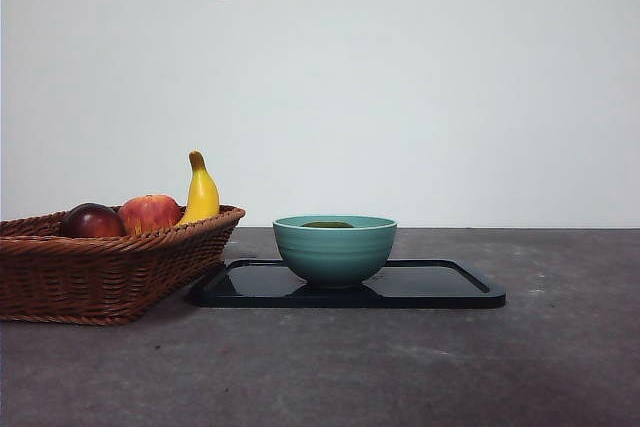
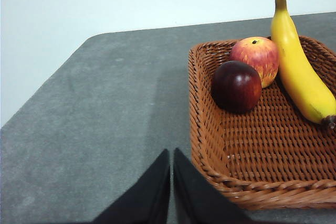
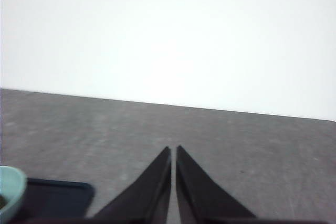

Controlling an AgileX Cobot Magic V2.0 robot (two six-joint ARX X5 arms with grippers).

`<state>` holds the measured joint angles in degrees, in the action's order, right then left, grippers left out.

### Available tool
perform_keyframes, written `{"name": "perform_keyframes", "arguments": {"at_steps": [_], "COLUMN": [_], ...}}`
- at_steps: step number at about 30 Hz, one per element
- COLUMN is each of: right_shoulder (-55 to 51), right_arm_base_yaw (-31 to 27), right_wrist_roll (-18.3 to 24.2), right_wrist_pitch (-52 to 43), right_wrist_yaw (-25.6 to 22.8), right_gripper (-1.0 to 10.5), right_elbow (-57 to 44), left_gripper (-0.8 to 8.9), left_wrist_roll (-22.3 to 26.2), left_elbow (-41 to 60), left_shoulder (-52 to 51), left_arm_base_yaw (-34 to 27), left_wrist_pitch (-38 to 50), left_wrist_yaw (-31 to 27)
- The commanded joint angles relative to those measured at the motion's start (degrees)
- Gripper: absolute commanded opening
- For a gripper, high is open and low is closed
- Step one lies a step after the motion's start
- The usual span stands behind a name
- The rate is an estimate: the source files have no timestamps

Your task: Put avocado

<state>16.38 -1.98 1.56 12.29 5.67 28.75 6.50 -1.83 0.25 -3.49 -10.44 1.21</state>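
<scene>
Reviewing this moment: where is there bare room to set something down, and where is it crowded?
Bare: the table right of the black tray, the tray floor beside the teal bowl, and one end of the wicker basket. Crowded: the other end, with apple, dark red fruit and banana; the avocado sits inside the bowl.

avocado (image 1: 328,224) in bowl (image 1: 335,251) (on tray (image 1: 440,287)) — basket (image 1: 100,272) left
</scene>
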Motion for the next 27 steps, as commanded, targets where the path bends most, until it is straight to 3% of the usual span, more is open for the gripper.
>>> {"name": "perform_keyframes", "arguments": {"at_steps": [1,11,27], "right_shoulder": [-3.91,-13.33,-16.17], "right_arm_base_yaw": [-0.87,-2.89,-5.07], "right_wrist_roll": [0.35,-1.14,-2.21], "right_wrist_pitch": [-4.13,-7.34,-4.76], "right_wrist_yaw": [-1.03,-3.30,-5.53], "right_gripper": [0.1,0.1,0.1], "right_elbow": [-6.43,-22.69,-28.13], "left_gripper": [0.09,0.09,0.09], "left_wrist_roll": [-0.37,-0.35,-0.37], "left_elbow": [1.18,1.18,1.18], "left_shoulder": [-0.07,-0.07,-0.07], "left_arm_base_yaw": [-0.09,-0.09,-0.09], "left_wrist_pitch": [-0.31,-0.31,-0.31], "left_wrist_yaw": [-0.17,-0.15,-0.17]}}
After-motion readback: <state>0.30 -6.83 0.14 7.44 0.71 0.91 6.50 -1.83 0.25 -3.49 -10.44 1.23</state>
